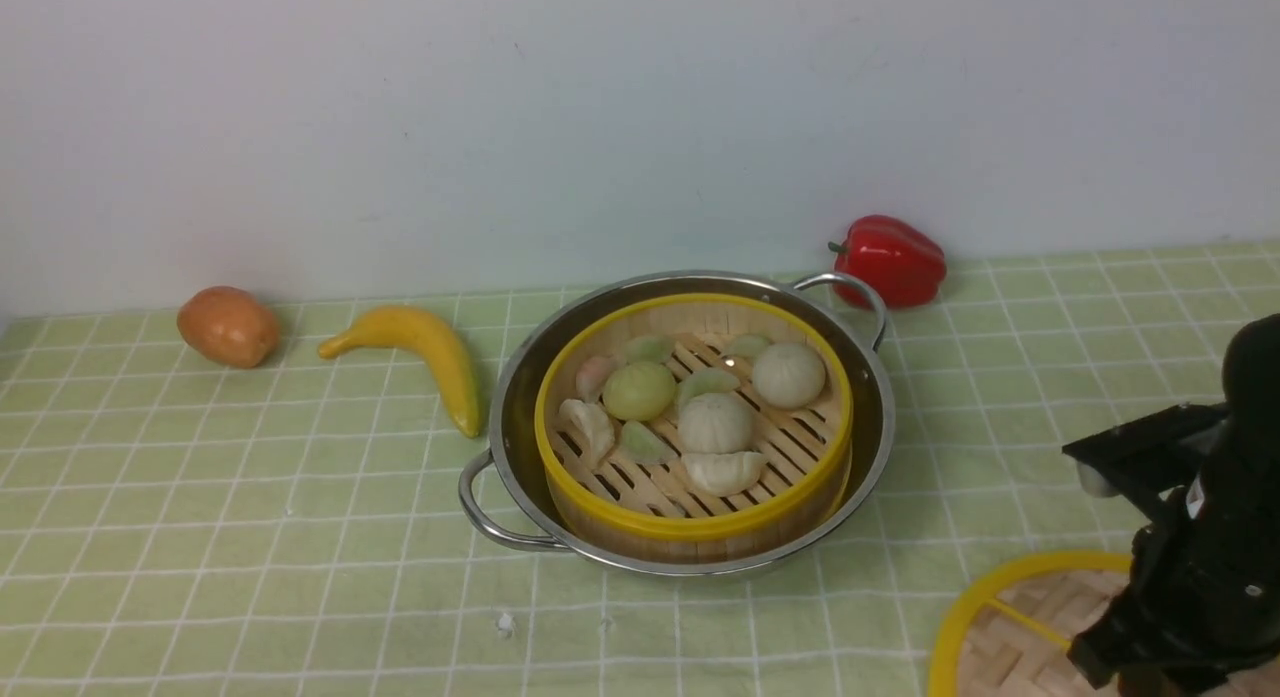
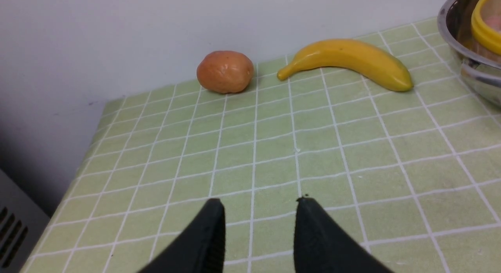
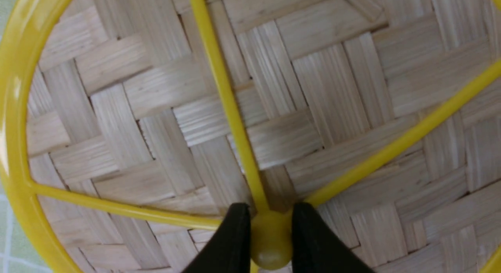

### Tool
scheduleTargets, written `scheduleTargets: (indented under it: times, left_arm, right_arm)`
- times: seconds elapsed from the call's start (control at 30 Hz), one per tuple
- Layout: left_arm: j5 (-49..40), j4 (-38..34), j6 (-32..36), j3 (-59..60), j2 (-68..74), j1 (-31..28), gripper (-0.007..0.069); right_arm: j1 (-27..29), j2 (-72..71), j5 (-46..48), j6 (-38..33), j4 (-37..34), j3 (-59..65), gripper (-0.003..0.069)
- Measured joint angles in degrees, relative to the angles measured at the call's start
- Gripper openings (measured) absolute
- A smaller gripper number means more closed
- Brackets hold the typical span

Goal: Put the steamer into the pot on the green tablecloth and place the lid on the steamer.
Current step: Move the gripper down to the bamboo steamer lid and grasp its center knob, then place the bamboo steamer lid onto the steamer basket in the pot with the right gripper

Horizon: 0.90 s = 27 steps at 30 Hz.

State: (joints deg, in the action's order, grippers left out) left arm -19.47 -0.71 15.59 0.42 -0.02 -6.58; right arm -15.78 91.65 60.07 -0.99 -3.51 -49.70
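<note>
Two hands are at work, and they are well apart. The right hand (image 3: 269,208) has its black fingers (image 3: 235,241) closed on the small yellow knob (image 3: 271,243) at the centre of the lid (image 3: 332,108), one finger touching each side of it, where the yellow spokes meet over the woven bamboo strips. In the front view this lid lies at the near right corner of the table, partly hidden under the right arm (image 1: 1200,537) and cut by the picture's edge. The left hand (image 2: 260,202) hangs over bare cloth with its two fingers held apart and nothing between them. The steamer (image 1: 690,525) already sits inside the pot (image 1: 512,397), its yellow rim ringed by the steel wall, and its slatted floor carries pale buns and dumplings; it is uncovered. The pot stands near the middle of the green tablecloth (image 1: 250,497). A yellow banana (image 1: 420,352) lies just beside the pot's left side, and a brown-orange potato (image 1: 228,325) rests farther left near the wall. A red bell pepper (image 1: 890,260) sits behind the pot's far handle.
</note>
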Motion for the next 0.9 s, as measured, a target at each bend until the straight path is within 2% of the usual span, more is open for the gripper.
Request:
scheduleTargets:
  times: [0.27,0.43,0.5,0.6,0.67,0.9]
  left_arm:
    - [0.0,0.0,0.0,0.0,0.0,0.0,0.0243]
    - [0.0,0.0,0.0,0.0,0.0,0.0,0.0243]
    - [0.0,0.0,0.0,0.0,0.0,0.0,0.0243]
    - [0.0,0.0,0.0,0.0,0.0,0.0,0.0243]
    - [0.0,0.0,0.0,0.0,0.0,0.0,0.0243]
    - [0.0,0.0,0.0,0.0,0.0,0.0,0.0243]
  right_arm:
    - [-0.1,-9.4,-0.7,1.0,-0.5,-9.1,0.0147]
    - [-2.1,-8.8,-3.4,-8.1,-7.4,-17.4,0.0147]
    - [-4.9,-6.3,-4.1,-13.4,-11.1,-22.2,0.0147]
    - [-8.8,-1.5,-4.7,-17.3,-12.1,-28.2,0.0147]
    - [-11.5,3.8,-4.9,-18.5,-11.2,-33.5,0.0147]
    - [-15.5,16.2,-5.1,-20.1,-7.9,-45.0,0.0147]
